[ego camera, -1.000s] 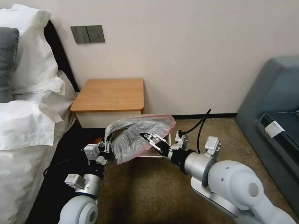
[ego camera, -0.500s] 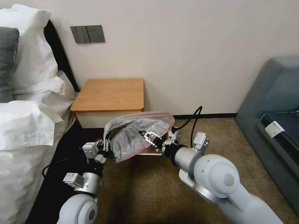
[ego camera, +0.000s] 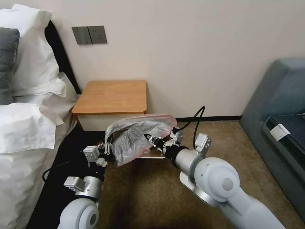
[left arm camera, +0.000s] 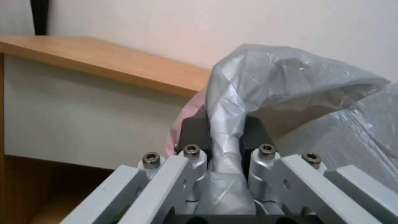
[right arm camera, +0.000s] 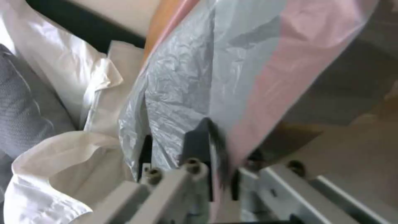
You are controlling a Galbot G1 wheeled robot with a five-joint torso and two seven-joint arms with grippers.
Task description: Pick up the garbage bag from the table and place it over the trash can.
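The garbage bag (ego camera: 139,133), grey crinkly plastic with a pink edge, hangs spread between both grippers just in front of the table (ego camera: 111,95). My left gripper (ego camera: 109,148) is shut on its lower left corner; the left wrist view shows the plastic (left arm camera: 290,81) bunched between the dark pads (left arm camera: 195,130) of that gripper (left arm camera: 224,137). At the bag's right side my right gripper (ego camera: 149,137) is shut on the pink edge (right arm camera: 265,81), with its own fingertips (right arm camera: 219,155) close together. Under the bag, a strip of the trash can's cream rim (ego camera: 154,156) shows; the rest is hidden.
A bed with white pillows (ego camera: 28,105) lies along the left. A grey sofa (ego camera: 279,105) stands at the right. Brown carpet (ego camera: 152,197) is open in front. A black cable (ego camera: 195,122) loops over the right wrist.
The right arm has swung left and its fingers, spread a second ago, have shut on the bag's edge. The left gripper has kept its hold and barely moved.
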